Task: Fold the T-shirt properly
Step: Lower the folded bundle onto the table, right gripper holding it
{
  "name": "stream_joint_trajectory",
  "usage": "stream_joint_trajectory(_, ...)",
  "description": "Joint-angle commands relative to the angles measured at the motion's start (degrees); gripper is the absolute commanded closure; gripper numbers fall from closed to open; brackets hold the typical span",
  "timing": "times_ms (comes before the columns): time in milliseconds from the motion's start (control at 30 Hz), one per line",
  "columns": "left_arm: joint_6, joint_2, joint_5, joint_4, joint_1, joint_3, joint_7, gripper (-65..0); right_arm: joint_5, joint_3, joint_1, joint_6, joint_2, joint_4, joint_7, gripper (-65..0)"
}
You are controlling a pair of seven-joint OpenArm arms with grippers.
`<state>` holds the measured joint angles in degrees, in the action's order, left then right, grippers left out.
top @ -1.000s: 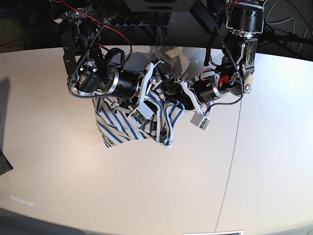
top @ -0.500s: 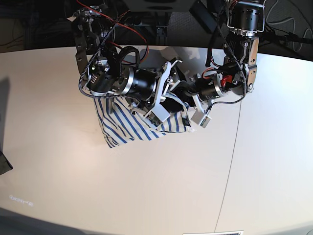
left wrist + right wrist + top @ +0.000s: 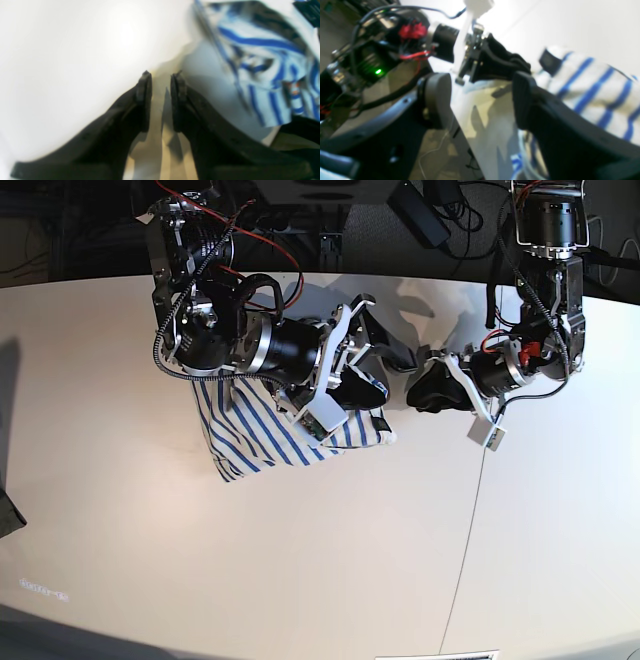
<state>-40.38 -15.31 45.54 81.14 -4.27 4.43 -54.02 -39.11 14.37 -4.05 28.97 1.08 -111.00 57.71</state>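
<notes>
The T-shirt [image 3: 255, 435], white with blue stripes, lies bunched on the table under my right arm. My right gripper [image 3: 372, 377] hovers over the shirt's right edge. In the right wrist view the right gripper [image 3: 480, 100] stands wide open with only table between its fingers, and the T-shirt [image 3: 590, 82] with a dark tag [image 3: 548, 61] lies just beyond one finger. My left gripper [image 3: 415, 393] is a little to the right of the cloth, apart from it. In the left wrist view the left gripper [image 3: 161, 77] shows a narrow empty gap, with the T-shirt [image 3: 270, 75] at the upper right.
The white table [image 3: 300, 560] has a thin seam [image 3: 465, 540] running down its right part. A dark object [image 3: 8, 515] pokes in at the left edge. Cables and a power strip [image 3: 290, 220] lie behind the table's far edge.
The left gripper has let go of the shirt and drawn back to the right. The lifted cloth has dropped onto the table. The right arm has shifted right over it.
</notes>
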Motion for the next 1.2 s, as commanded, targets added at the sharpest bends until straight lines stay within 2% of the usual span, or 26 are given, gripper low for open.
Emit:
stream_joint_trajectory(0, 0.38, -1.09, 1.29, 0.90, 0.63, 0.52, 0.96, -14.6, -1.75, -0.02, 1.11, 4.44, -0.31, -1.42, -1.33, -38.0)
stream_joint_trajectory(167, 0.38, -3.43, 1.81, 0.90, 0.57, 2.27, 1.38, -14.6, -1.77, -2.36, 4.74, 4.37, -0.31, -1.46, -1.68, -37.8)
stream_joint_trajectory(200, 0.38, -3.61, 1.84, 0.90, 0.44, 2.56, 1.18, -14.6, -1.73, -3.58, 5.40, 4.37, -0.31, -1.44, -2.12, -35.7)
stream_joint_trajectory(233, 0.38, -3.78, 1.86, 0.90, 0.42, 2.80, 1.03, -14.6, -1.38, -5.03, 5.97, 4.37, -0.31, -1.44, -2.47, -29.7)
stream_joint_trajectory(267, 0.38, -3.96, 1.79, 0.90, 0.42, 2.91, 0.96, -14.6, -0.68, -6.54, 6.58, 4.39, -0.31, -1.44, -2.40, -20.0)
stream_joint_trajectory(300, 0.38, -4.17, 1.79, 0.90, 0.44, 3.04, 0.94, -14.6, 0.48, -8.02, 7.26, 4.39, -0.28, -1.44, -2.29, -7.3)
stream_joint_trajectory(333, 0.38, -4.50, 1.84, 0.90, 0.46, 3.06, 1.03, -14.6, 2.03, -9.51, 7.72, 4.39, -0.28, -1.44, -1.86, 0.0)
stream_joint_trajectory(433, 0.38, -5.57, 1.86, 0.90, 0.42, 3.15, 0.98, -14.6, 5.84, -13.84, 7.98, 4.39, 0.63, -1.38, -1.25, 0.0)
stream_joint_trajectory(500, 0.38, -6.03, 1.88, 0.90, 0.44, 3.15, 0.74, -14.6, 5.49, -15.98, 6.91, 4.35, 2.78, -1.38, -0.85, 0.0)
stream_joint_trajectory(633, 0.38, -6.32, 3.28, 0.90, 0.44, 3.15, 0.59, -14.6, -0.02, -17.51, 2.67, 4.37, 7.78, -1.38, 0.55, 0.0)
stream_joint_trajectory(733, 0.38, -6.32, 3.80, 0.90, 0.44, 3.15, 0.61, -14.6, -5.55, -16.94, -0.83, 4.46, 9.57, -1.38, 2.49, 0.0)
stream_joint_trajectory(900, 0.38, -6.32, 3.98, 0.92, 0.48, 3.15, 0.59, -14.6, -9.49, -12.33, -5.44, 4.46, 9.68, -1.38, 2.99, 0.0)
stream_joint_trajectory(1167, 0.38, -6.49, 4.79, 0.98, 0.46, 4.83, 0.52, -14.6, -9.99, -3.72, -5.66, 4.46, 9.51, -1.40, 3.04, 0.0)
